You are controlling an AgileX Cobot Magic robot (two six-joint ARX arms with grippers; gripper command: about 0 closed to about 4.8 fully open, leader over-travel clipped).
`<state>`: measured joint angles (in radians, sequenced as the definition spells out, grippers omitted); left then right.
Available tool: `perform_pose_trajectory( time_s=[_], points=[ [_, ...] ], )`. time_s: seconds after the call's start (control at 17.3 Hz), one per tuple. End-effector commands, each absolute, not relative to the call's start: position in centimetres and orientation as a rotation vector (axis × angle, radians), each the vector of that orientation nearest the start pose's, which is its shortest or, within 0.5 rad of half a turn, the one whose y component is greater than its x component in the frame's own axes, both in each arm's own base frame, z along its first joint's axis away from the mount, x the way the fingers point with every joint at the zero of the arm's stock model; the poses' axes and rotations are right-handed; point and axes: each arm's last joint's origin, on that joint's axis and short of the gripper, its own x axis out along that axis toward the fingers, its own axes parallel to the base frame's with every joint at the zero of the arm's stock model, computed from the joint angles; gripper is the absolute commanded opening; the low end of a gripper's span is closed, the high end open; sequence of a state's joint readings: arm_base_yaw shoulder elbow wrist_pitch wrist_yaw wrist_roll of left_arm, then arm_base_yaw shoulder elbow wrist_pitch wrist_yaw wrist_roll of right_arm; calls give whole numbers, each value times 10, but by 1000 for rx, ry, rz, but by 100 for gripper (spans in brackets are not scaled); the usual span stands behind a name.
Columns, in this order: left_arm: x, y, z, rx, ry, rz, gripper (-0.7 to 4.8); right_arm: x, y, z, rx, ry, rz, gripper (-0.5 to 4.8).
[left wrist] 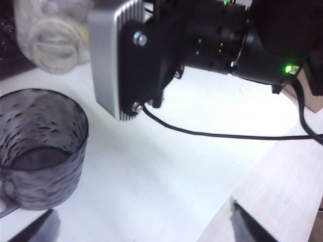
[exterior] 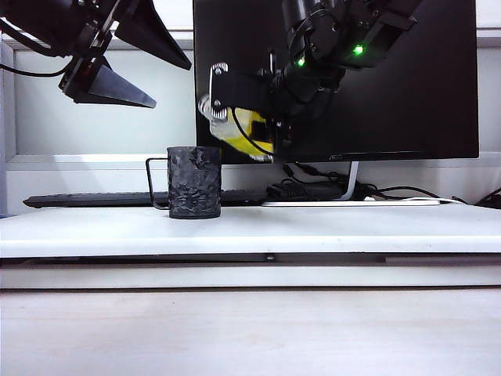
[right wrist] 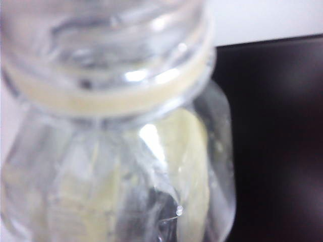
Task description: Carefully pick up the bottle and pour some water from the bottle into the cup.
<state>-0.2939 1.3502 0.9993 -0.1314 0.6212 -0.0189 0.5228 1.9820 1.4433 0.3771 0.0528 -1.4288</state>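
The black textured cup (exterior: 193, 182) stands upright on the white shelf, its thin handle to the left. Above and to its right the clear bottle (exterior: 249, 131) with the yellow label hangs tilted, its open mouth (exterior: 206, 105) higher and pointing left toward the cup. My right gripper (exterior: 264, 125) is shut on the bottle's body. In the right wrist view the bottle (right wrist: 126, 151) fills the picture and hides the fingers. I cannot make out the water. My left gripper (exterior: 172, 84) hangs open at the upper left, empty, above the cup (left wrist: 40, 151) and the bottle's mouth (left wrist: 50, 35); its tips (left wrist: 144, 219) stand wide apart.
A black monitor (exterior: 407, 78) stands behind, with a keyboard (exterior: 86, 200) and cables (exterior: 313, 188) at its foot. The white shelf (exterior: 352, 227) ends in a front edge above a lower wooden surface (exterior: 250, 329). The right arm's cable (left wrist: 227, 135) hangs over the shelf.
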Motion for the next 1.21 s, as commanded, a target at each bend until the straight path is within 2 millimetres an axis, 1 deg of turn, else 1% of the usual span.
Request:
perform_pose_trajectory(
  time_s=[0.06,0.23,0.35,0.69,0.81,1.04,1.21],
  points=[
    [276,-101,293,-95,491,-902,479,401,232,273,-1509,-347,488,175],
    [276,-101,292,-90,493,-903,479,401,232,275,-1562,-421,516,175],
    [276,-101,292,-90,494,-902,479,403,233,275,-1584,-464,491,175],
    [276,-101,292,-86,493,-903,479,415,238,278,-1597,-500,445,175],
    [275,-101,291,-82,504,-904,479,419,235,278,-1599,-491,436,175],
    [275,-101,290,-74,512,-906,479,430,221,270,-1609,-465,436,175],
    [275,-101,290,-70,508,-906,479,430,221,269,-1633,-485,445,175]
  ],
)
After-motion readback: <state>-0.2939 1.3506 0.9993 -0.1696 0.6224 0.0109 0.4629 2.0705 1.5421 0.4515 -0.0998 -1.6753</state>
